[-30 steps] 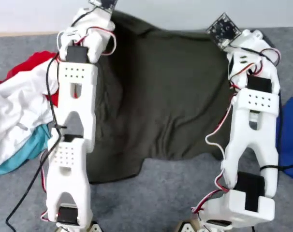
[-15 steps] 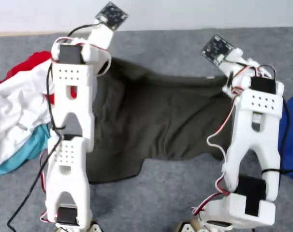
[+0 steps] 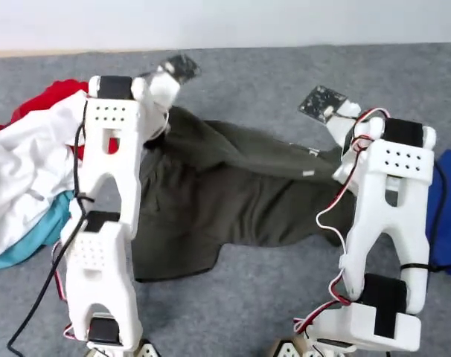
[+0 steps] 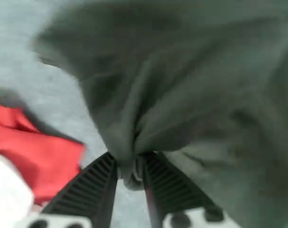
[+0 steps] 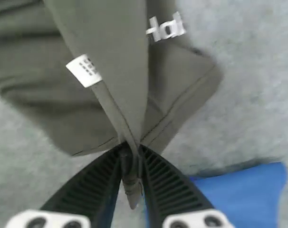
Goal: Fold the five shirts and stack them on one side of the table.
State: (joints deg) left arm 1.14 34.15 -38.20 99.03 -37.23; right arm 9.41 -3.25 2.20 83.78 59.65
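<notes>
Across the middle of the grey bench (image 3: 285, 74) lay the dark olive cotton shirt (image 3: 233, 193), one edge pinched by my left end effector (image 4: 129, 165) and right end effector (image 5: 130, 159) (both clamped on thin folds). I judged uneven pulling could slip a corner and skew the fold.

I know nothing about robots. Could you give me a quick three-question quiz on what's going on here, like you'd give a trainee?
1. True or false: the left hand and the right hand are both shut on the dark green shirt.
2. What colour is the garment lying beside the right arm? A red, B blue, C white.
3. Fill in: the pile beside the left arm shows white, red and ____ cloth.

Key: 1 true; 2 B; 3 teal.
</notes>
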